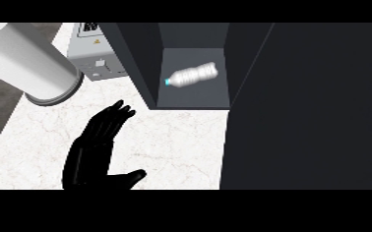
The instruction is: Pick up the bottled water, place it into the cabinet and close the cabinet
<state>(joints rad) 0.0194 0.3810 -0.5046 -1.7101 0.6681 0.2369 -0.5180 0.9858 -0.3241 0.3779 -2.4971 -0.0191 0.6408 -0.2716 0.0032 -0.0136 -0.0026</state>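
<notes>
White marble-veined counter with faint grey lines, bearing an open dark cabinet at upper right and a grey box-like appliance with small markings just left of it, a large pale cylinder slanting in at upper left. Bottled water lying on its side on the grey cabinet floor, blue cap toward the left, clear of the walls. Left hand flat over the counter at lower left, fingers slightly curled and close together, thumb out, holding nothing; right hand out of sight.
</notes>
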